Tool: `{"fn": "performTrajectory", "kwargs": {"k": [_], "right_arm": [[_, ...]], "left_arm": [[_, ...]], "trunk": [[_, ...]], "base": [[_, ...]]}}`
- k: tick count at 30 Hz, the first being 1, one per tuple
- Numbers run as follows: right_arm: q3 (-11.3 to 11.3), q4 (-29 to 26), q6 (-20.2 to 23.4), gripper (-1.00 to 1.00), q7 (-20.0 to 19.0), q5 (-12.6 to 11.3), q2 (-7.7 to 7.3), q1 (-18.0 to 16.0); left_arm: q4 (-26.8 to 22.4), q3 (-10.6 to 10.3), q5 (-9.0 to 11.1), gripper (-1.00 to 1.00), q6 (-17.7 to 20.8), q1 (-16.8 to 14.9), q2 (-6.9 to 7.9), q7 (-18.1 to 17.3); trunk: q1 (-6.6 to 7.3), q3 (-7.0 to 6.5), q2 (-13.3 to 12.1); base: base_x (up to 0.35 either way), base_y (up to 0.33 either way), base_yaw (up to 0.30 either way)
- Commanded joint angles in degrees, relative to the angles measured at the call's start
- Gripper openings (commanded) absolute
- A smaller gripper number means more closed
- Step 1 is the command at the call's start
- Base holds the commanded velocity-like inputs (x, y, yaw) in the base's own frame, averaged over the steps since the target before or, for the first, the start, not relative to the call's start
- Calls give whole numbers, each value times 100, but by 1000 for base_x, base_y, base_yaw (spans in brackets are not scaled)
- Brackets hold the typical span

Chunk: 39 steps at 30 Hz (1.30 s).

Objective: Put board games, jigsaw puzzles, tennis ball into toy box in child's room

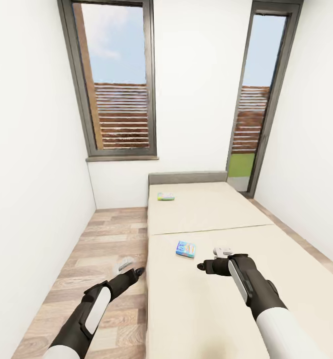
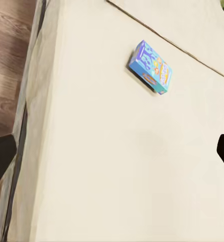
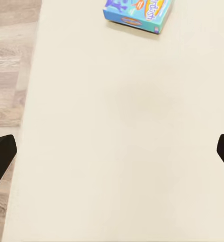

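Observation:
A small blue multicolour board game [image 1: 185, 249] lies flat on the beige bed [image 1: 211, 309], near its left side. The same box appears in the left wrist view [image 2: 151, 67] and the right wrist view [image 3: 138, 12]. A second board game [image 1: 166, 196], green-edged and pale, lies by the headboard. My right gripper [image 1: 202, 267] hovers over the sheet just right of the blue box, open and empty [image 3: 112, 156]. Beside the bed's left edge, my left gripper [image 1: 136, 271] is held above the bed's height, also open [image 2: 112, 156]. The table, toy box, jigsaw puzzles and tennis ball are out of view.
A strip of wood-plank floor [image 1: 101, 249] runs between the bed and the white left wall. Two tall dark-framed windows [image 1: 119, 85] stand in the far wall. The grey headboard [image 1: 187, 177] is against that wall. A narrow floor strip [image 1: 306, 244] lies right of the bed.

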<state>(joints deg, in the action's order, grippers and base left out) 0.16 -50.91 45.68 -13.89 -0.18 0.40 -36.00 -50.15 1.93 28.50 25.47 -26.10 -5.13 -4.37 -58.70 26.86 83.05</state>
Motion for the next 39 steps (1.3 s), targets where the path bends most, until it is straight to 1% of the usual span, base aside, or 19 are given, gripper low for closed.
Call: {"fn": "performTrajectory", "kwargs": {"k": [1,12,20,30,39], "right_arm": [[-1,-7,29,100,-8,0,1,-4],[-3,-6,29,100,-5,0,-2,-4],[-5,-7,29,100,-2,0,-4,-4],[-7,-7,29,100,-6,0,-5,-4],[-15,-7,29,100,-7,-6,-5,-4]], "left_arm": [[-4,22,30,100,38,-2,-3,-15],[-4,24,33,100,40,0,2,-10],[-4,20,23,100,32,0,1,-1],[-4,18,18,100,22,0,-5,14],[-4,18,22,100,20,0,-6,22]], "trunk": [[-3,7,3],[-3,7,3],[-3,7,3],[-3,7,3],[-3,7,3]], "base": [[248,254,0],[238,265,0],[143,231,0],[39,65,14],[9,15,140]]}}
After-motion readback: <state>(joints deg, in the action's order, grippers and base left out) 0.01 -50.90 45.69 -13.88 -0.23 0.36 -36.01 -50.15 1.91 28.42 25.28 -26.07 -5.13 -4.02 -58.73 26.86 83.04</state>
